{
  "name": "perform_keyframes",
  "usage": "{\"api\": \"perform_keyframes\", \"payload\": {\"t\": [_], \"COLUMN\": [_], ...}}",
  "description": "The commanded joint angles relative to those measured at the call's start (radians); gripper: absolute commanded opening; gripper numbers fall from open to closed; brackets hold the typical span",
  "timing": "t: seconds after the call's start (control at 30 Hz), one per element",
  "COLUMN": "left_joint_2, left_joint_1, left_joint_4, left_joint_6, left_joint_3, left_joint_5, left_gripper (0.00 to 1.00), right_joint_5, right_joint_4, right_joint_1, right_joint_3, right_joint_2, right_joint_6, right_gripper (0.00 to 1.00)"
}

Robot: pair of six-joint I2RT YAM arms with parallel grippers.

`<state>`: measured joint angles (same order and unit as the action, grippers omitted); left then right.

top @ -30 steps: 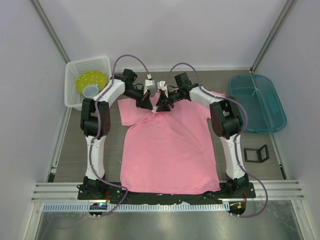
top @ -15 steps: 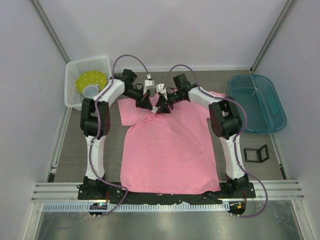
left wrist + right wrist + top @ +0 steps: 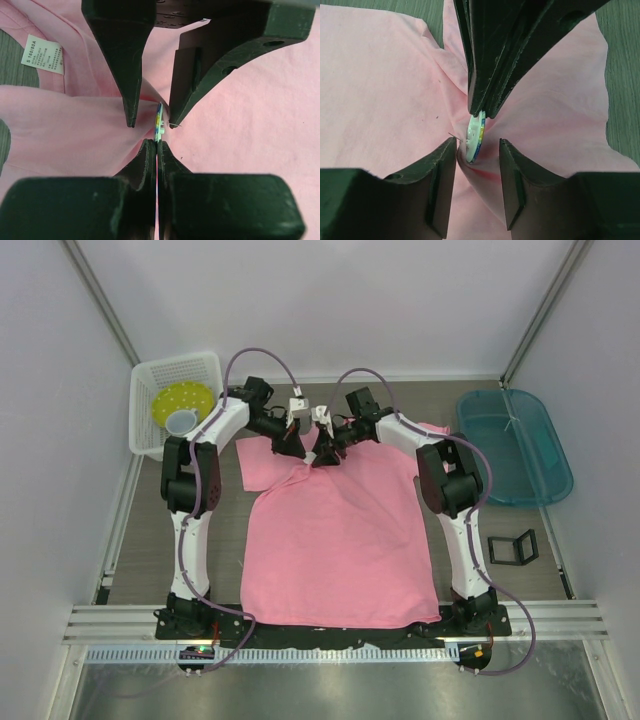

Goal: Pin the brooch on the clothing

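Left fingers (image 3: 146,161) clamped on brooch (image 3: 159,123), right fingers (image 3: 442,172) apart astride it, brooch just visible overhead.

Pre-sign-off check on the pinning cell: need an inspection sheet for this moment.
Surface: grey wood-grain table, mostly under the shirt.
Job's things: pink T-shirt laid flat, bunched into a fold at the collar; brooch edge-on against that fold.
Clutter: white basket holding a yellow bowl, far left; teal bin and small black case, right.
Grippers: left gripper fingers shut on the brooch's edge; right gripper fingers open, straddling brooch and fold.
Cables: purple cables loop off both arms.
Surroundings: white walls.
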<state>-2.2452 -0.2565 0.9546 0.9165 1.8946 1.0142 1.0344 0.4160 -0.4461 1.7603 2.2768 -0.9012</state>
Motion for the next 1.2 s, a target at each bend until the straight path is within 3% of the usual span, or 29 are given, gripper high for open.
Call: {"api": "perform_keyframes", "payload": {"t": [0.0, 0.23, 0.67, 1.17], "left_joint_2": [0.007, 0.01, 0.018, 0.018], "left_joint_1": [0.002, 0.002, 0.002, 0.017], "left_joint_4": [-0.01, -0.024, -0.03, -0.013], "left_joint_6": [-0.004, -0.015, -0.021, -0.021], "left_joint_3": [0.031, 0.032, 0.024, 0.037], "left_joint_5": [0.041, 0.04, 0.034, 0.035], "left_gripper": [0.0, 0.0, 0.0, 0.0], "right_joint_5": [0.027, 0.033, -0.013, -0.083], "right_joint_4": [-0.036, -0.043, -0.198, -0.252], "right_joint_1": [-0.009, -0.005, 0.024, 0.067], "right_joint_3": [0.05, 0.083, 0.134, 0.171], "right_joint_2": [0.007, 0.027, 0.072, 0.104], "right_joint_6": [0.045, 0.102, 0.441, 0.608], "right_gripper": [0.42, 0.38, 0.33, 0.23]}}
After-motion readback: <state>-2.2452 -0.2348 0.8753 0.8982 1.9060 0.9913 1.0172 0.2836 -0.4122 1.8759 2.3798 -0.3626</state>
